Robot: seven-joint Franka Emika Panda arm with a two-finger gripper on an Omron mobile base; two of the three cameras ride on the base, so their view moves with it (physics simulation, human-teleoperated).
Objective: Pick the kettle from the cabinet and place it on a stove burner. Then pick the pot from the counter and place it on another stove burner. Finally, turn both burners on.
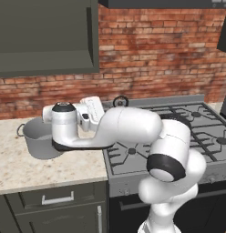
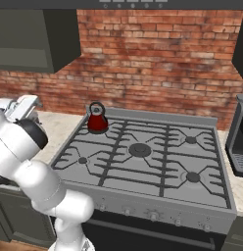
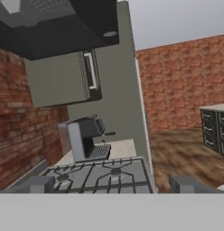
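Red brick wall (image 1: 160,50) runs right across the back, mortar lines pale against the red. Up top in the right base view, a dark range hood (image 2: 133,4) with a row of small light buttons on its front edge. Far right on that side, a grey coffee machine (image 2: 239,139) stands just beside the cooktop. From the hand view, that same machine sits under a dark wall unit (image 3: 64,79) with a light bar handle, and beyond it a wood-look floor (image 3: 177,149) stretches to a set of dark drawers (image 3: 215,128)
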